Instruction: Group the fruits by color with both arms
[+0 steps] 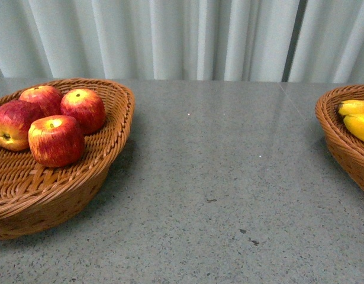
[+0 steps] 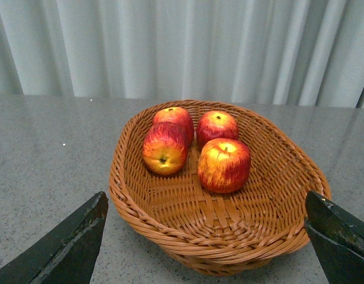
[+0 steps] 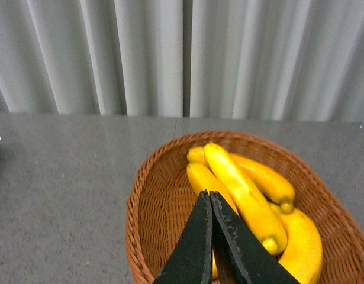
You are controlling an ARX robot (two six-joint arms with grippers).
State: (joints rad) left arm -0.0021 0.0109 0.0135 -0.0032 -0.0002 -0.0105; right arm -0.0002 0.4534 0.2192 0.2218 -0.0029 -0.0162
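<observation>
From where I sit, the sorting looks finished or very close to it. My left gripper (image 2: 205,236) has its jaws spread wide with nothing between them, and just ahead of them sits the left basket (image 2: 276,231) holding four red apples (image 2: 224,165) bunched toward its far side, all touching one another. My right gripper (image 3: 211,236) has its jaws pressed flat together, gripping nothing, and right beyond their tips lies the right basket (image 3: 147,195) with the bananas (image 3: 244,189) piled inside; I count at least three, though the jaws hide part of the pile. In the front view the apple basket (image 1: 119,127) sits to the left and the banana basket (image 1: 329,127) is cut off at the right edge, so I cannot check its whole content there. The grey table (image 1: 223,171) between the two baskets carries no loose fruit that I can see, and neither basket shows a fruit of the wrong color. I judge that nothing is left to move unless a fruit lies outside these views; pulling both arms clear would close it out.
</observation>
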